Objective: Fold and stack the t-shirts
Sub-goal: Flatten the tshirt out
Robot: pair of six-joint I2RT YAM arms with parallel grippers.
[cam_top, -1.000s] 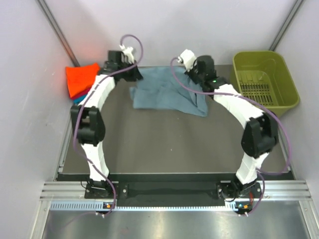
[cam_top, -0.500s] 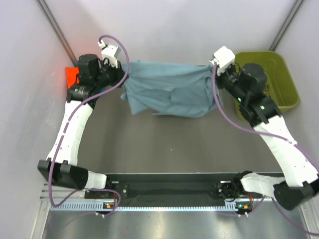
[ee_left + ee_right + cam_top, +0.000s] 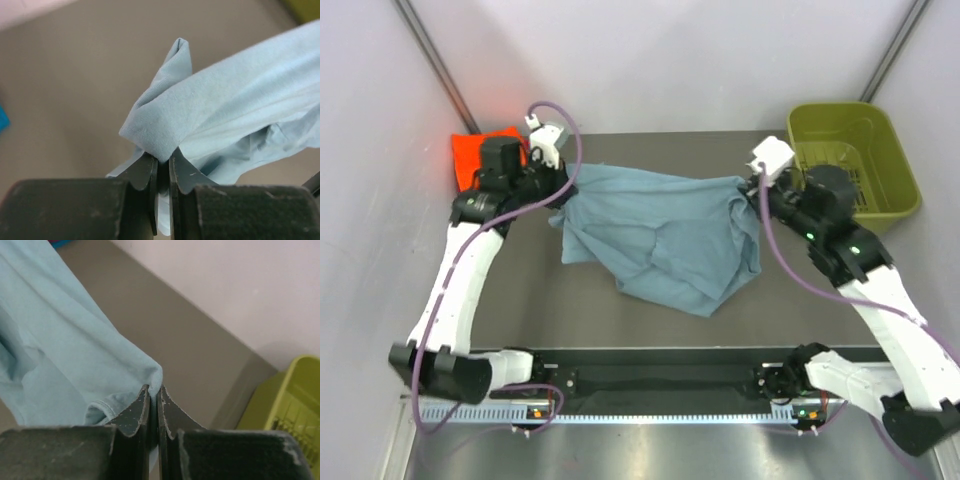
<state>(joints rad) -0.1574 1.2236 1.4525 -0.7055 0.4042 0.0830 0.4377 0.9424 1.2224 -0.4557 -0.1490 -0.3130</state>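
Note:
The large grey-blue t-shirt [image 3: 660, 240] hangs stretched between my two grippers above the dark table, its lower part sagging toward the front. My left gripper [image 3: 563, 186] is shut on the shirt's left corner [image 3: 160, 132], with cloth pinched between the jaws. On the opposite side my right gripper [image 3: 752, 186] is shut on the shirt's right corner [image 3: 150, 377]. A folded orange t-shirt [image 3: 475, 155] lies at the far left behind the left arm, and a sliver of teal cloth [image 3: 2, 119] shows at the left edge of the left wrist view.
An olive-green plastic basket [image 3: 853, 160] stands at the back right, close behind the right arm, and shows in the right wrist view as the basket [image 3: 295, 400]. The dark table [image 3: 570, 310] lies under the shirt. Pale walls close in on three sides.
Both arms have spread apart and come forward, lifting the crumpled shirt off the table's back and stretching it wide between them. The orange shirt shows again behind the left arm.

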